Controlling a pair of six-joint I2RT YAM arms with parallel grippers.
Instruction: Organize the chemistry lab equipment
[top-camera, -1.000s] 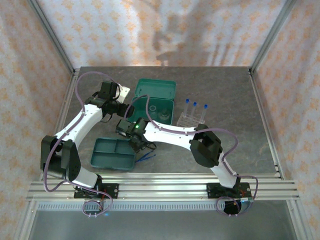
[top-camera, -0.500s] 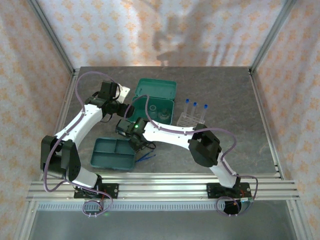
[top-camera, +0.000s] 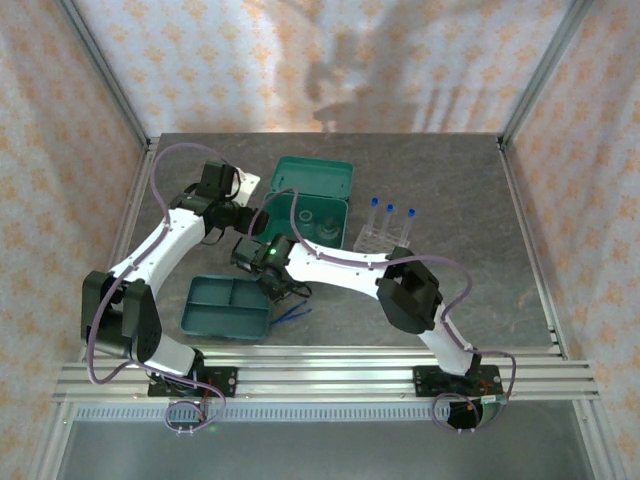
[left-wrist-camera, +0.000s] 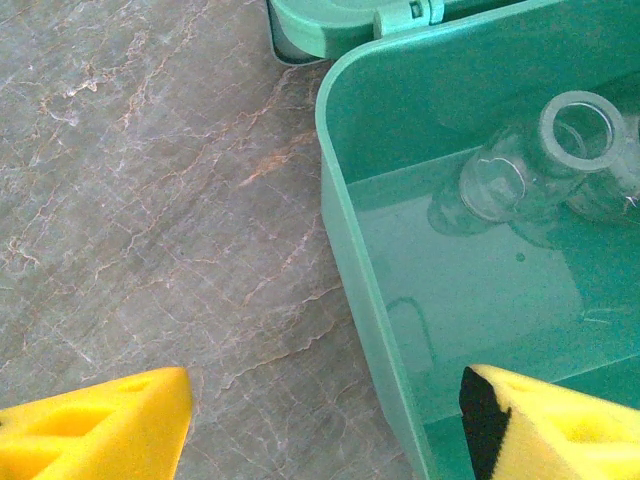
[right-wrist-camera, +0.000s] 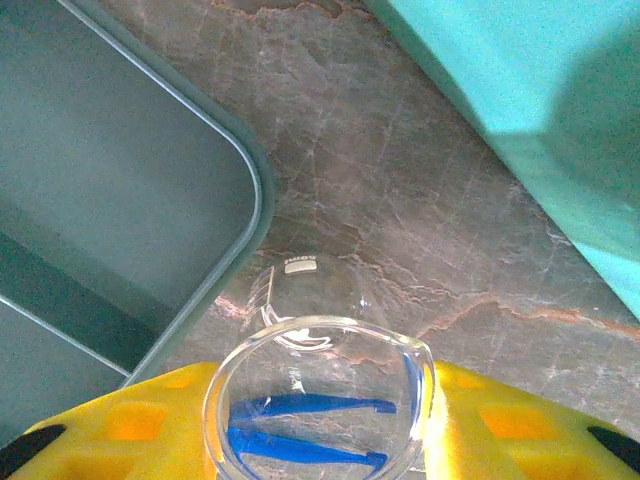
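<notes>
My right gripper (right-wrist-camera: 322, 432) is shut on a small clear glass beaker (right-wrist-camera: 316, 350), held upright just above the table beside the flat teal divided tray (right-wrist-camera: 110, 190). Blue tweezers (right-wrist-camera: 305, 428) show through the glass, lying on the table underneath (top-camera: 295, 313). My left gripper (left-wrist-camera: 325, 435) is open, its fingers straddling the wall of the teal hinged case (left-wrist-camera: 345, 200). Clear glassware (left-wrist-camera: 520, 170) sits inside the case. Three blue-capped test tubes (top-camera: 390, 215) stand in the clear rack (top-camera: 378, 240) to the right of the case.
The open teal case (top-camera: 312, 195) sits at mid-table with its lid laid back. The tray (top-camera: 228, 306) lies near the front edge, left of the right gripper (top-camera: 283, 292). The white piece behind the left gripper (top-camera: 262, 222) is part of the left arm. Bare stone table lies to the right.
The right arm's elbow has eased slightly left; the beaker stays in its grip. The left arm has not moved.
</notes>
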